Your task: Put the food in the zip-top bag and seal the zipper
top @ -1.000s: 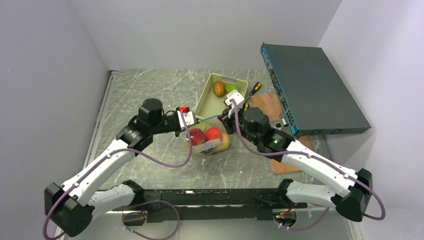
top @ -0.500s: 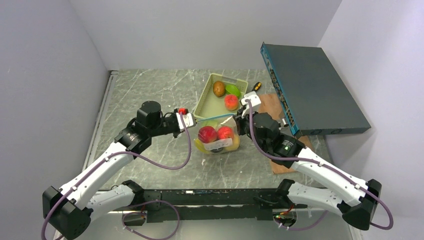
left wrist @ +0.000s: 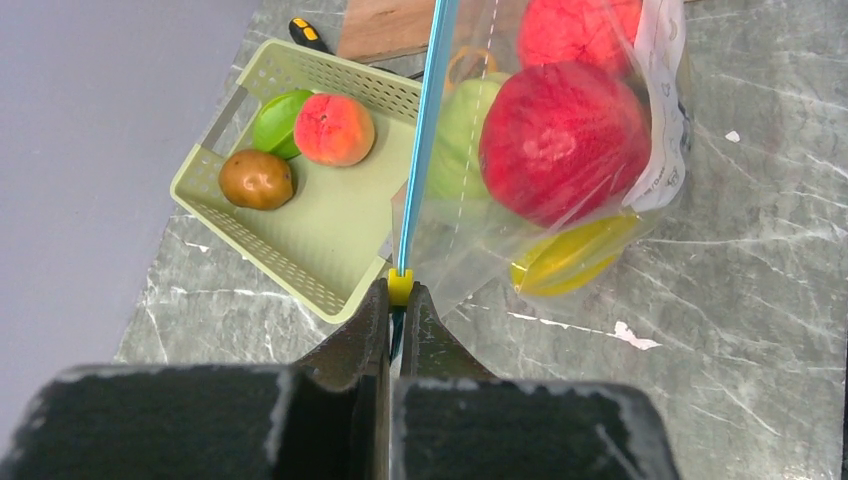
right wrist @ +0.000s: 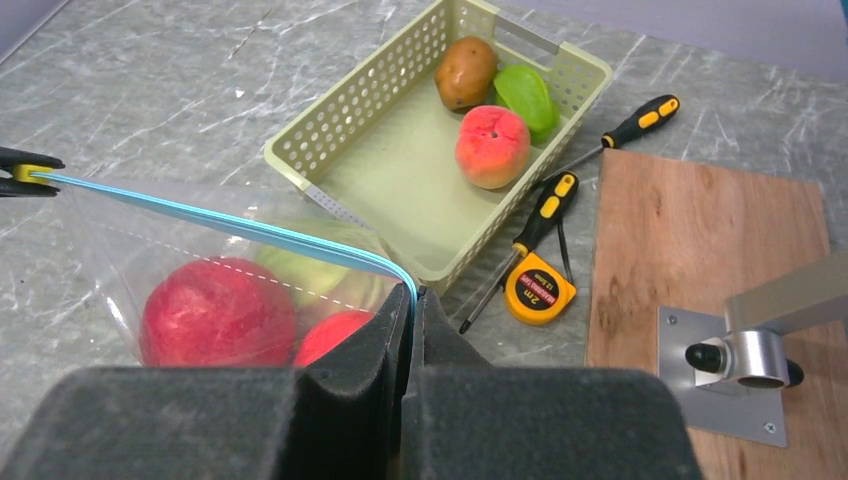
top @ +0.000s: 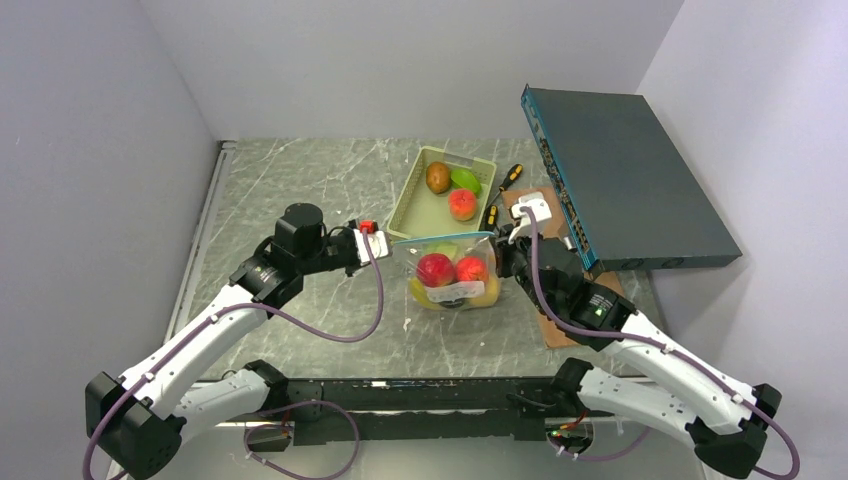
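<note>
The clear zip-top bag (top: 450,275) hangs between my two grippers, holding two red fruits (top: 436,269), a green one and a yellow one. Its blue zipper (top: 440,238) is stretched taut. My left gripper (top: 383,244) is shut on the zipper's left end, at a small yellow slider (left wrist: 400,287). My right gripper (top: 500,250) is shut on the zipper's right end (right wrist: 412,290). The bag also shows in the left wrist view (left wrist: 560,140) and the right wrist view (right wrist: 220,290). A brown fruit (top: 437,177), a green one (top: 464,179) and an orange-red one (top: 461,204) lie in the basket.
The pale green basket (top: 415,205) stands just behind the bag. Two screwdrivers (right wrist: 620,130) and a yellow tape measure (right wrist: 538,290) lie right of it, beside a wooden board (top: 545,215). A dark flat box (top: 620,180) leans at the back right.
The right gripper and the bag have moved to the right. The right gripper has drawn away from the left along the zipper, which is now stretched out longer and straight.
</note>
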